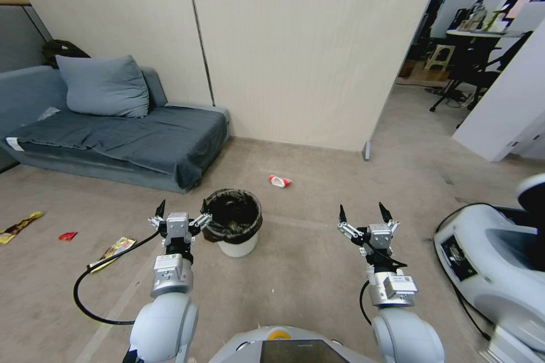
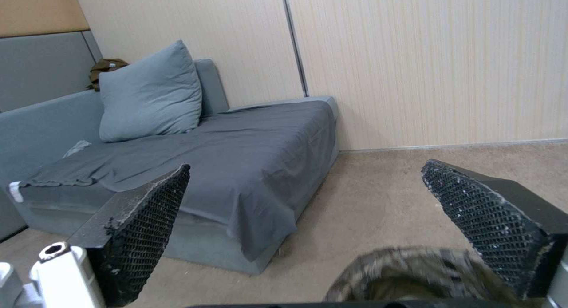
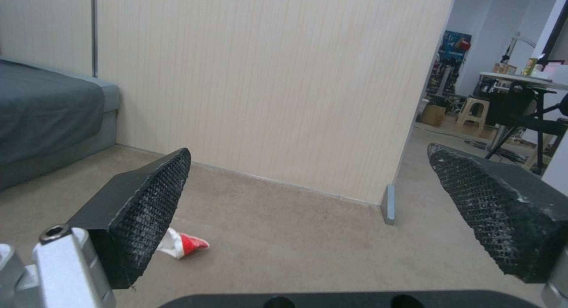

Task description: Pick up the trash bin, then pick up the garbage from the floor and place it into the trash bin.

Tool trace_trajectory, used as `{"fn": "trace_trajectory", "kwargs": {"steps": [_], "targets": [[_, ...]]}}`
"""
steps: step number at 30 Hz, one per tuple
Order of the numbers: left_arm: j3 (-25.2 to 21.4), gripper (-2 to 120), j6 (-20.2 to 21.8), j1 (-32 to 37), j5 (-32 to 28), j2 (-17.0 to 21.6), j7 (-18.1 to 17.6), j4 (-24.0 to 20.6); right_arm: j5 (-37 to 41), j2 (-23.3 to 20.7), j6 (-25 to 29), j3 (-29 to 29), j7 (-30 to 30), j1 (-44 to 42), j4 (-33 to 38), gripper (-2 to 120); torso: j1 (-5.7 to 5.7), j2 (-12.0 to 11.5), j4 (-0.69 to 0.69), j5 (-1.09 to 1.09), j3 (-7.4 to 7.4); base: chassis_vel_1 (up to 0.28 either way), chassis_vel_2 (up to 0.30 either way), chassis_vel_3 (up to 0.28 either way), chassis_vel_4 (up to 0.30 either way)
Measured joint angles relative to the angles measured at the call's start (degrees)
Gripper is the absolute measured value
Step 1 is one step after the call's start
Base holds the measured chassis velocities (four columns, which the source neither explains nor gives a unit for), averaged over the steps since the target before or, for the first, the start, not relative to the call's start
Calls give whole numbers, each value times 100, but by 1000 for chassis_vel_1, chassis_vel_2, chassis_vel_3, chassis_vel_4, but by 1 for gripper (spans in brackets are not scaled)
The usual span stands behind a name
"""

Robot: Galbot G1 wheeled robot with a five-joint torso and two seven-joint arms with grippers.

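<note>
1. The floor [image 1: 318, 272] is beige carpet; a pale panelled wall [image 1: 295, 39] runs behind it, and a grey sofa bed [image 1: 130, 142] with a cushion [image 1: 105, 86] stands against that wall, ahead of the left claw
2. An opening beyond the right claw leads into a room with a desk [image 1: 482, 34] and a stool [image 1: 440, 57]; part of a white machine [image 1: 488, 255] sits on the floor just beside the right arm
3. The left claw [image 1: 180, 207] is held above the floor with its fingers spread apart, holding nothing; the trash bin [image 1: 233, 222], white with a black bag over its rim, stands upright just beside it, on the side toward the right claw
4. The right claw [image 1: 364, 212] is likewise spread wide and empty, well apart from the bin
5. A red-and-white packet [image 1: 280, 181] lies beyond the bin, between the two claws and nearer the wall
6. Yellow wrappers [image 1: 116, 249] and a red scrap [image 1: 67, 236] lie on the carpet on the outer side of the left claw
</note>
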Motion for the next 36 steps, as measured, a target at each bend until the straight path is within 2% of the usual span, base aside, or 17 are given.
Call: {"fn": "trace_trajectory", "kwargs": {"steps": [8,30,36], "targets": [[-1,100,0,-4,0,6,-6,3,0,0,29,-1,-18,2,-6,100,1,0,-1,0,1,-135,132,133,-134],[2,100,27,11,-31,16,-23,-15,-27,0,345,-7,-150,6,-47,100,0,0,0,0,-1,0,0,0,0],[56,100,243,38,-257,29,-181,2,-56,0,375,-6,-161,10,-50,100,0,0,0,0,-1,0,0,0,0]]}}
